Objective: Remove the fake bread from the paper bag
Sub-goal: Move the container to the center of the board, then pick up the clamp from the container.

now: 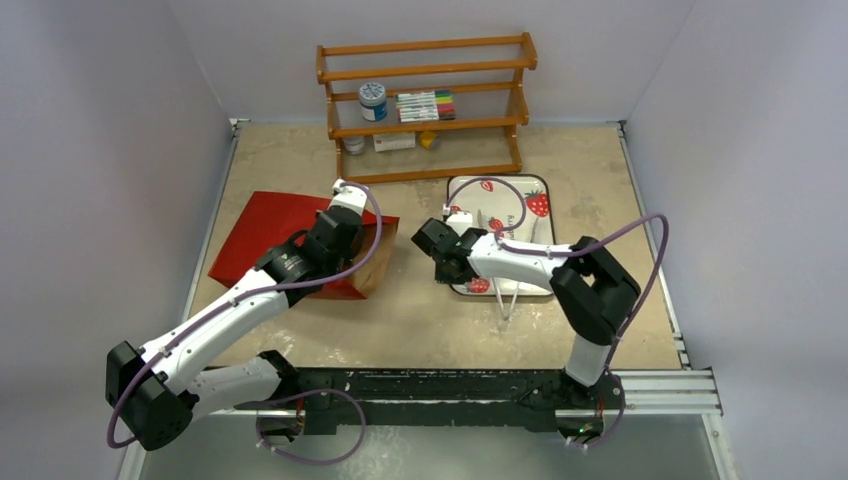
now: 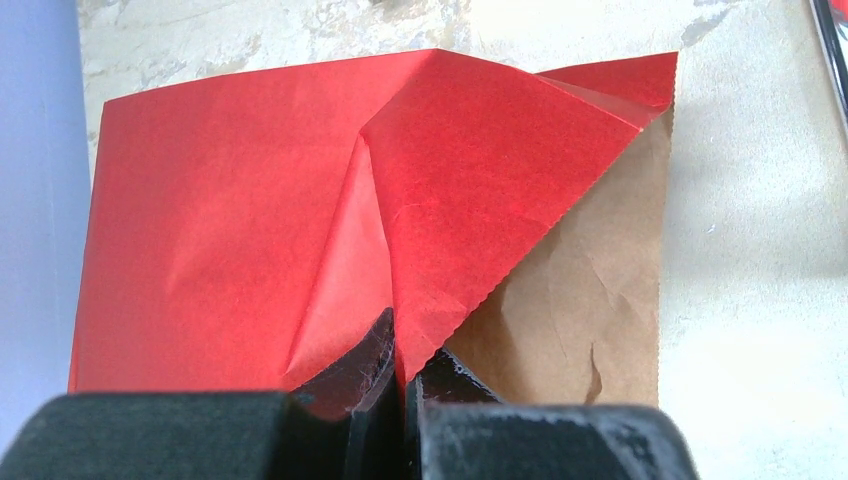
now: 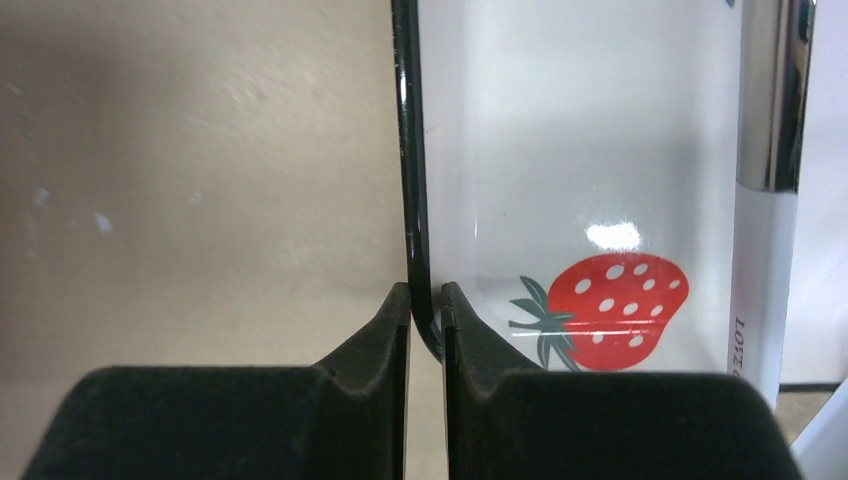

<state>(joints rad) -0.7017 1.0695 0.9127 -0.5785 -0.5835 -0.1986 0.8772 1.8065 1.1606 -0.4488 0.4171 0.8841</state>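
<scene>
Two pincers, two grips. My left pincer [image 2: 400, 350] is clenched on the mouth edge of the red paper bag [image 2: 230, 200], which lies flat by the left edge of the table [image 1: 420, 320]. I think that is to lift it open. Its brown inside shows, but no bread. My right pincer [image 3: 425, 300] pinches the black rim of the strawberry tray [image 3: 560, 150], maybe to steady it.

paper bag [image 1: 265, 235] left, tray [image 1: 538, 228] right — rack [image 1: 430, 128] behind both, on table [image 1: 420, 310]
</scene>
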